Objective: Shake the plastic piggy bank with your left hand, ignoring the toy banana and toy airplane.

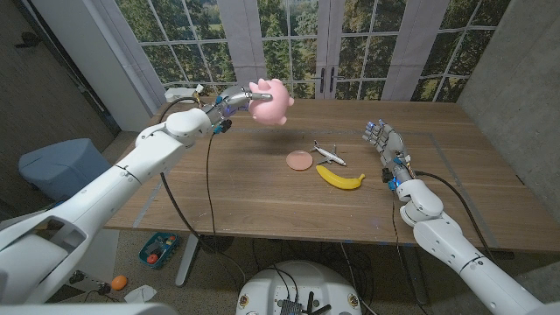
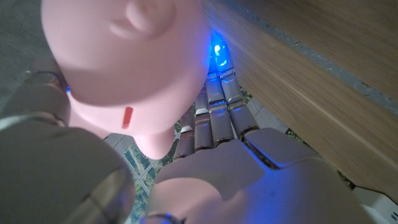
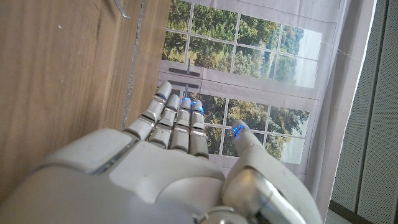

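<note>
The left hand (image 1: 234, 98) grips the pink piggy bank (image 1: 271, 101) above the table (image 1: 245, 188) (right hand (image 1: 383, 140) empty, fingers straight).

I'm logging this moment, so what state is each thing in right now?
Piggy bank: lifted off the table, held by the left hand.
Right hand: holding nothing, fingers extended.
Banana: lying on the table.
Airplane: resting on the table beside the banana.
Pink disc: flat on the table.

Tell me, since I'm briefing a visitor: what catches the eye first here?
The pink piggy bank, gripped in the left hand and lifted above the table's far left part. Next, the yellow toy banana mid-table beside the small toy airplane, with the right hand open at the right.
</note>
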